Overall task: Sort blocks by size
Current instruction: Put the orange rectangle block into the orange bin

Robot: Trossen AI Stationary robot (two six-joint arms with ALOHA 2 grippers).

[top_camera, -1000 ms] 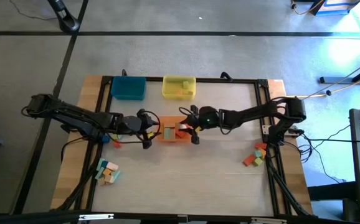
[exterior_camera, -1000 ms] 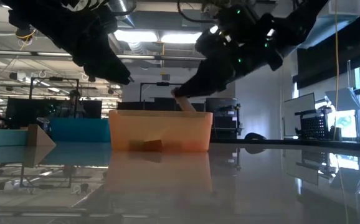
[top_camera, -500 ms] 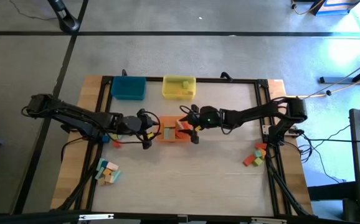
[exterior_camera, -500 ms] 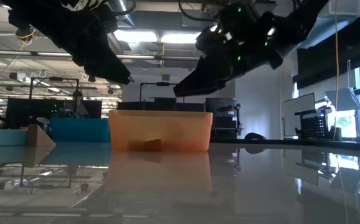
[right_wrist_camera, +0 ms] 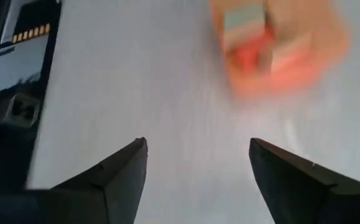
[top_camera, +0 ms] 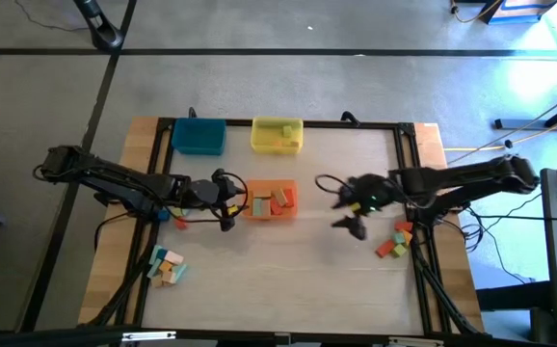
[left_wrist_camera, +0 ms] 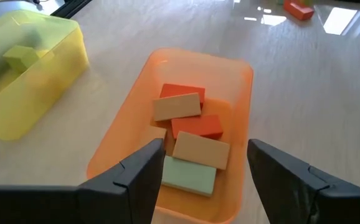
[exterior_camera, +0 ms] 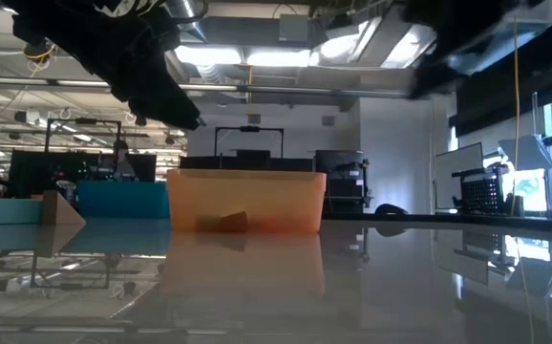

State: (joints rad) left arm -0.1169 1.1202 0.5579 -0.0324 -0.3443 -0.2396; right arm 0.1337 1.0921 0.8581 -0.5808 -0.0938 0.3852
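Right gripper [top_camera: 348, 214] has withdrawn from the orange tray [top_camera: 289, 198] toward the desk's right edge, fingers spread, apparently empty. Left gripper [top_camera: 228, 198] stays at the tray, fingers released. Deposit judged complete.

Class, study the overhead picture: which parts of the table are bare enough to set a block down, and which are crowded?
Bare: the wide strip along the near edge, between the left block pile and the right block pile; also the stretch between the yellow tray and the right gripper. Crowded: around the orange tray, where the left gripper hovers.
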